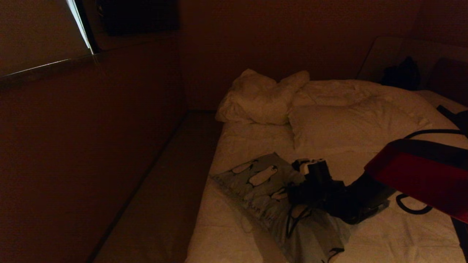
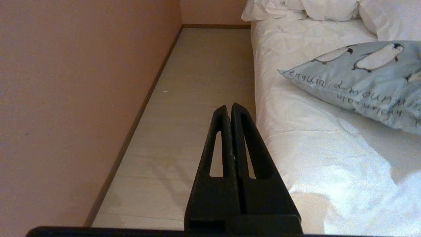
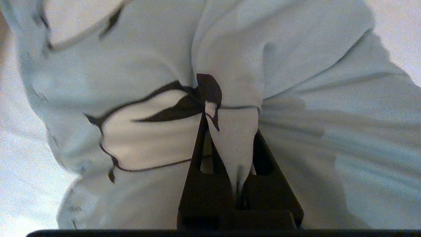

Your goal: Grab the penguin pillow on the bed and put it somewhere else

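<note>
Pinching a fold of fabric between its black fingers, the right gripper [image 3: 235, 131] had hold of the penguin pillow [image 1: 263, 186], a long grey-blue cushion printed with black-and-white cartoon penguins. In the right wrist view the gathered cloth ran down between the two fingers [image 3: 197, 154], with the bulk of the pillow bunched just beyond the fingertips and a penguin's dark outline beside them. In the head view the gripper sat over the pillow's middle, reached in on an arm with a red casing [image 1: 420, 175].

The pillow lay on the bed [image 1: 384, 233], a wide mattress with wrinkled cream-white bedding, close to its near left edge; whether the gripped part was lifted clear of the sheet could not be told. Well beyond the fingers, at the head of the bed, lay plain cream-white pillows [image 1: 263, 98].

The left gripper [image 2: 230, 110] was parked beside the bed, its black fingers pressed together on nothing, pointing along a strip of pale floor [image 2: 184, 98] between the mattress and a plain wall [image 2: 65, 98]. The pillow's lettered edge showed off to one side of those fingers, apart from them.
</note>
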{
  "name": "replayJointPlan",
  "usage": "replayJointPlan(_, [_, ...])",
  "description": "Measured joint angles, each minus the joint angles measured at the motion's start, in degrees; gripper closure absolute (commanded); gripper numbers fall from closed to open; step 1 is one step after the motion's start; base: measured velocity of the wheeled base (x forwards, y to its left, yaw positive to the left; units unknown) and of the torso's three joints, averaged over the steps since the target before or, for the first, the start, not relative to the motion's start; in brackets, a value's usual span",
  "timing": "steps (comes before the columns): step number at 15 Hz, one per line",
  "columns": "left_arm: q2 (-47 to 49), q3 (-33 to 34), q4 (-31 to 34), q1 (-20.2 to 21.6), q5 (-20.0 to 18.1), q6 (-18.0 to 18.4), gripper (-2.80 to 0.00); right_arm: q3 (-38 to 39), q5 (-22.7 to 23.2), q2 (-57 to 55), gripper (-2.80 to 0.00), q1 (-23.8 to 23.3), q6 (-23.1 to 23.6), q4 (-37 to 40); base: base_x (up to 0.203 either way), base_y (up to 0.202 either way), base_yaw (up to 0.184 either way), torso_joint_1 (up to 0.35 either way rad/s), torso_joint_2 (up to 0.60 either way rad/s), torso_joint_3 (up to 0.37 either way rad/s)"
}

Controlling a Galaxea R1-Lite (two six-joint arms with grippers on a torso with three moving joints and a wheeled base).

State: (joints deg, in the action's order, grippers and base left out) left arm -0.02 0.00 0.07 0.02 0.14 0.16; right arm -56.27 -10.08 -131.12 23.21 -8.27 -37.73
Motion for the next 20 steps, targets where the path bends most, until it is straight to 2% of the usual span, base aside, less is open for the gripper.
replayJointPlan(1, [0.0,0.0,0.02,0.0,-0.01,0.02,0.0,1.31,0.13,-0.33,0.0,0.18,1.14,-0.98,0.0,0.0,0.0,0.0,0.0,0.0])
replayJointPlan(2, [0.0,0.0,0.02,0.0,0.02,0.02,0.0,2.68,0.48,-0.59,-2.8,0.35,2.45,-2.32,0.0,0.0,0.0,0.0,0.0,0.0])
replayJointPlan(6, [0.0,0.0,0.02,0.0,0.04,0.01,0.0,4.7,1.65,-0.81,-2.8,0.63,6.38,-7.18,0.0,0.0,0.0,0.0,0.0,0.0])
replayJointPlan(9, [0.0,0.0,0.02,0.02,0.02,0.02,0.0,5.93,1.65,1.62,-2.8,1.46,7.01,-8.41,0.0,0.0,0.0,0.0,0.0,0.0])
replayJointPlan(16, [0.0,0.0,0.02,0.02,0.02,0.03,0.0,9.11,1.95,19.47,-2.8,2.37,6.9,-7.93,0.0,0.0,0.0,0.0,0.0,0.0])
replayJointPlan(20, [0.0,0.0,0.02,0.0,0.02,0.02,0.0,7.59,1.43,30.51,-2.8,-0.09,6.67,-7.67,0.0,0.0,0.0,0.0,0.0,0.0])
